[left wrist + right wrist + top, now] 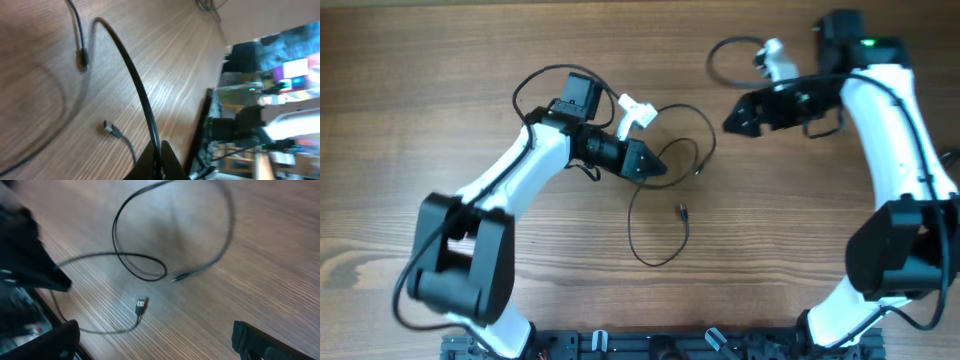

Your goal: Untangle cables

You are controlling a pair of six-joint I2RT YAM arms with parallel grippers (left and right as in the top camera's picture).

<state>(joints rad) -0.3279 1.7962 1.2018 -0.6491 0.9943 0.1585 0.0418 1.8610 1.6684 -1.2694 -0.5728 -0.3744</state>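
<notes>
A thin black cable point(642, 240) lies in loose loops on the wooden table between the arms. One plug end point(682, 211) lies mid-table and another point(698, 172) lies just right of my left gripper. My left gripper point(655, 167) is shut on the cable; in the left wrist view the cord point(131, 70) runs straight into the pinched fingertips point(160, 161), with both plugs point(110, 128) point(83, 59) lying on the wood. My right gripper point(733, 120) is open and empty, up and to the right of the loops. Its wrist view shows the loops point(145, 274) and a plug point(141, 306) beyond the spread fingers point(155, 345).
A thicker black arm wire point(720, 55) loops above the table at the back near the right arm, and another point(525, 90) arcs behind the left arm. A black base rail point(650, 346) runs along the front edge.
</notes>
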